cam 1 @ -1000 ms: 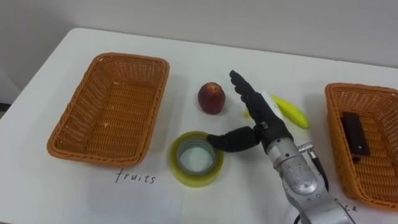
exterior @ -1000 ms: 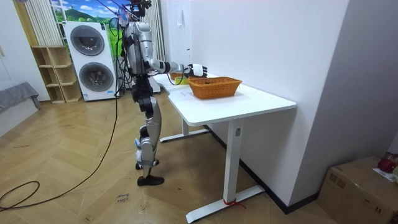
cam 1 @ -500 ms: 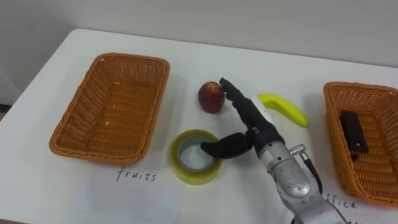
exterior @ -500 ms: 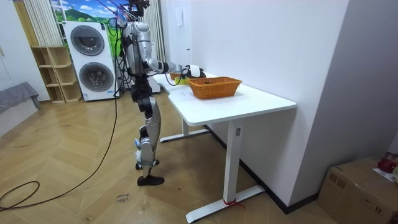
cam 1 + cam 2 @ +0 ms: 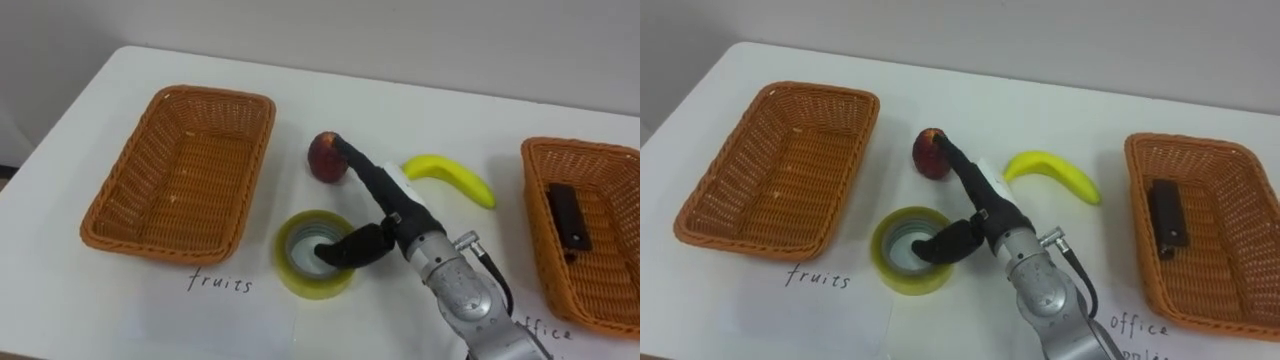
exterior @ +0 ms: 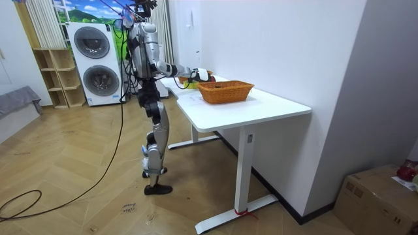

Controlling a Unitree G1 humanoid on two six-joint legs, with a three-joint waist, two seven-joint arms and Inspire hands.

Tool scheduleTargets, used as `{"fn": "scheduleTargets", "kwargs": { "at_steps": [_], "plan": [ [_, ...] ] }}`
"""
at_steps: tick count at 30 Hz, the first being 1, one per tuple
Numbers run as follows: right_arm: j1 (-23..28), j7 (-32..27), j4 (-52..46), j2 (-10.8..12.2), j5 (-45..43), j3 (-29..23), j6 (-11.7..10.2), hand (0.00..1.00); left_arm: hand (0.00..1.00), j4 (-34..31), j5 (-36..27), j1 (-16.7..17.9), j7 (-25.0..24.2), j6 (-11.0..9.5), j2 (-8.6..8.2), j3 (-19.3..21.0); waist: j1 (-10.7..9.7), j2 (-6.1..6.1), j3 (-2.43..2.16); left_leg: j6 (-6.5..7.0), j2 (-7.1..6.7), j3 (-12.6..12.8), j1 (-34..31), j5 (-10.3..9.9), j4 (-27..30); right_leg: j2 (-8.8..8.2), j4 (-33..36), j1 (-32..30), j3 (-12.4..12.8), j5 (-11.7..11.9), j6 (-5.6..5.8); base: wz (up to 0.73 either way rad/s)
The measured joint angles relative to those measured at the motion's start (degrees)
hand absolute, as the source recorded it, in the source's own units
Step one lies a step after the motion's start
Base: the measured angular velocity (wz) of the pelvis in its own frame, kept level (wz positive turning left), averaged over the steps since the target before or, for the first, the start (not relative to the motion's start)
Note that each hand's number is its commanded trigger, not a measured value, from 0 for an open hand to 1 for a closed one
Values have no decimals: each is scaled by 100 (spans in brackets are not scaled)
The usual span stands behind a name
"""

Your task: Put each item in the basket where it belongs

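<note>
1. Left eye view: we see the right hand (image 5: 388, 215) reaching out over the white table (image 5: 100, 300). Its fingers are straight and close together, its thumb is spread wide, and it grips nothing.
2. The fingertips (image 5: 345, 148) lie at the top of the apple (image 5: 322, 160), which sits directly ahead of the hand. We cannot tell whether they press on it.
3. The thumb dips into the centre hole of the tape roll (image 5: 295, 272), which lies flat on the table on the hand's thumb side.
4. The banana (image 5: 455, 178) lies near the hand on the side away from the thumb, apart from it.
5. A wicker basket (image 5: 215, 95) stands beyond the tape roll, well apart from the hand. A second wicker basket (image 5: 585, 148) stands well apart on the opposite side, past the banana, with a black object (image 5: 565, 215) inside it.
6. Room view: the robot stands upright at the table's end on the room view's left, with two stacked washing machines (image 6: 95, 59) behind it. Its right arm is stretched forward, with the hand (image 6: 204, 73) over the tabletop just behind a basket (image 6: 225, 91).
7. Right eye view: we see the same posture of the hand (image 5: 985, 215), fingers extended to the apple (image 5: 928, 155) and thumb inside the tape roll (image 5: 890, 275). The banana (image 5: 1052, 172) lies clear of the hand.
</note>
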Motion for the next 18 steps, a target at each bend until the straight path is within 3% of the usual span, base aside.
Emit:
{"fn": "scheduleTargets", "kwargs": {
  "at_steps": [3,8,18],
  "plan": [
    [1,168,0,-2,-4,4,4,0,0,1,6,-2,-8,0,2,3,4,-29,15,0,1,1,-3,-1,-5,3,0,-6,1,0,0,0],
    [3,382,3,-2,-195,49,8,0,0,2,3,13,-135,2,16,5,20,-71,-3,1,0,2,7,0,23,2,0,-5,3,0,0,0],
    [3,405,45,-39,-311,37,7,0,0,2,1,-25,-272,5,21,70,114,-125,11,1,2,2,29,0,18,1,1,5,1,0,0,0]
  ]
}}
